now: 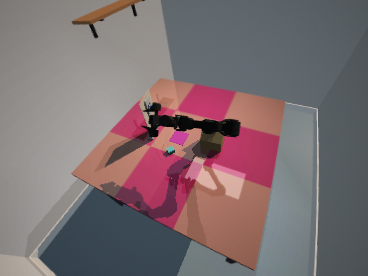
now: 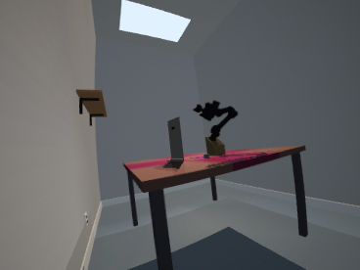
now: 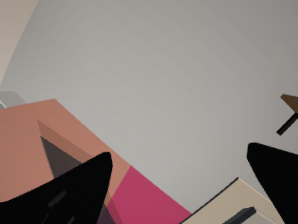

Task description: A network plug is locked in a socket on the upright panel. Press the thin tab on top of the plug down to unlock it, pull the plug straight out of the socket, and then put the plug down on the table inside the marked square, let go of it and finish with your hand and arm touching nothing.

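Observation:
The upright panel [image 1: 145,113] [image 2: 176,142] [image 3: 219,204] stands at the table's far left in the top view. Its pale face is partly behind the gripper, and only its top corner shows low in the wrist view. A small dark and blue detail shows on its face in the top view; I cannot tell the plug or its tab apart there. My gripper [image 1: 152,119] [image 3: 180,155] is wide open in front of and above the panel, with nothing between the fingers. The marked square, magenta [image 1: 179,137], lies on the table between the panel and the arm's base.
A small teal block [image 1: 170,149] [image 2: 206,156] lies near the marked square. The arm's olive base block [image 1: 211,143] [image 2: 214,147] stands behind it, with the arm stretched over the table [image 1: 240,225]. A wooden shelf [image 1: 107,11] [image 2: 93,94] hangs on the wall beyond the panel.

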`<state>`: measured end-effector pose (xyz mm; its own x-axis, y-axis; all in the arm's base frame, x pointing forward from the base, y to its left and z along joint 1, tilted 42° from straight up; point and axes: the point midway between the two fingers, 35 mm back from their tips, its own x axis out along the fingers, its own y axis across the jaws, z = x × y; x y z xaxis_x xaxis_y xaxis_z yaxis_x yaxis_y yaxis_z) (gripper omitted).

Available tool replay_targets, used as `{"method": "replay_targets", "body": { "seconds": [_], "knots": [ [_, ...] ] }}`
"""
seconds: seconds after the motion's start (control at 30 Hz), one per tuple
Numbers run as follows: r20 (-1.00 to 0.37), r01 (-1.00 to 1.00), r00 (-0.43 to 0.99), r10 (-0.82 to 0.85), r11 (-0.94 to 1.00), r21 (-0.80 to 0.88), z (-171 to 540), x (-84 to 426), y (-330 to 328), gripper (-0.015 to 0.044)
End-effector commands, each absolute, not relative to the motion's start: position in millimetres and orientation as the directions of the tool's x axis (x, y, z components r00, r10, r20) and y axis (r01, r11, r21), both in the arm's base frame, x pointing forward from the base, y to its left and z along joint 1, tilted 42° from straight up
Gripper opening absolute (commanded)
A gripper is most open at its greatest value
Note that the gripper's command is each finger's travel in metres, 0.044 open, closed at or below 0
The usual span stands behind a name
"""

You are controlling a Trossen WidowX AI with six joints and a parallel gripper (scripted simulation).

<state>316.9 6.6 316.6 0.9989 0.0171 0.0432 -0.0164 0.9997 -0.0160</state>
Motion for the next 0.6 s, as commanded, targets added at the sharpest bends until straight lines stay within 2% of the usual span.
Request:
{"method": "replay_targets", "body": {
  "seconds": [0.0, 0.27, 0.57],
  "knots": [
    [0.043, -0.016, 0.999, 0.016, 1.000, -0.020, 315.6, 317.5, 6.1, 0.0374],
    [0.019, 0.017, 1.000, -0.014, 0.984, -0.175, 270.5, 337.3, -13.8, 0.0164],
    [-0.011, 0.045, 0.999, -0.052, 0.933, -0.357, 214.7, 343.3, -40.2, 0.0156]
  ]
}}
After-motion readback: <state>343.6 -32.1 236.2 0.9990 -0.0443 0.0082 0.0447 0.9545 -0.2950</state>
